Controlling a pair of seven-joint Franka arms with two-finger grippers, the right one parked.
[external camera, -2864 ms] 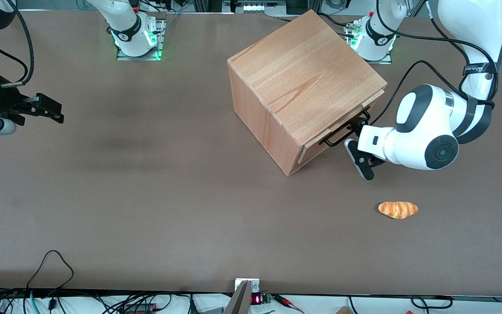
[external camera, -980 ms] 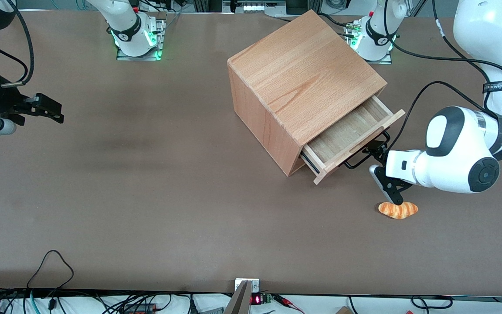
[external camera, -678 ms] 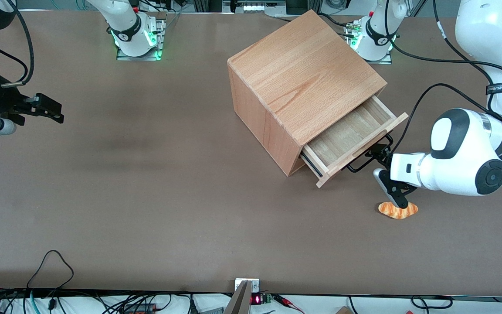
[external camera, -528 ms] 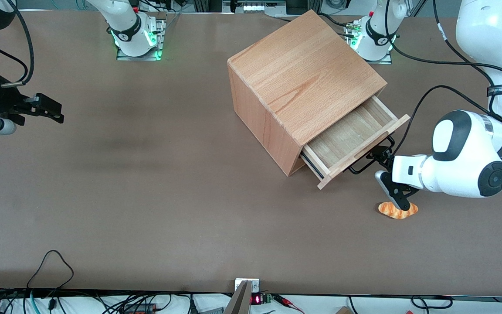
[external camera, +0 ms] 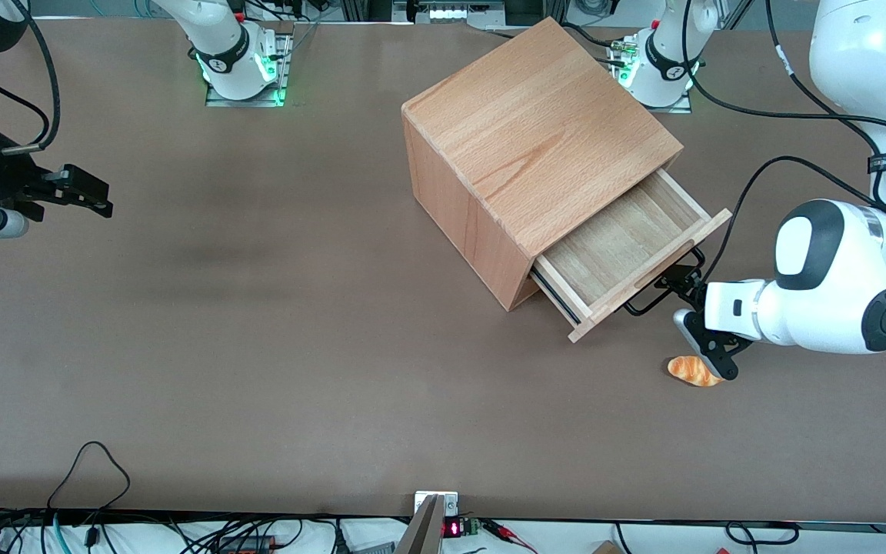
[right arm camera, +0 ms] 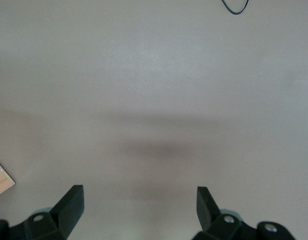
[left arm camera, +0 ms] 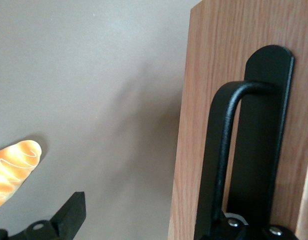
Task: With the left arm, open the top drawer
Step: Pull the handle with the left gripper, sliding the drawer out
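At the drawer front, my gripper [external camera: 687, 296] is reaching with fingers spread, one hooked inside the black handle [left arm camera: 221, 160]; the top drawer [external camera: 627, 246], already partly out, is sliding lengthwise toward my left arm [external camera: 835, 300].

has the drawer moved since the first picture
Yes. The drawer has slid out of the box, toward the roll, with the gripper at its handle.

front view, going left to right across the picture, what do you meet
Parked arm's black pincer → large beech box → open top drawer → black wire handle → left arm's pincer, one finger hooked at the handle → white left arm. The orange bread roll sits under that pincer, so its place is unclear.
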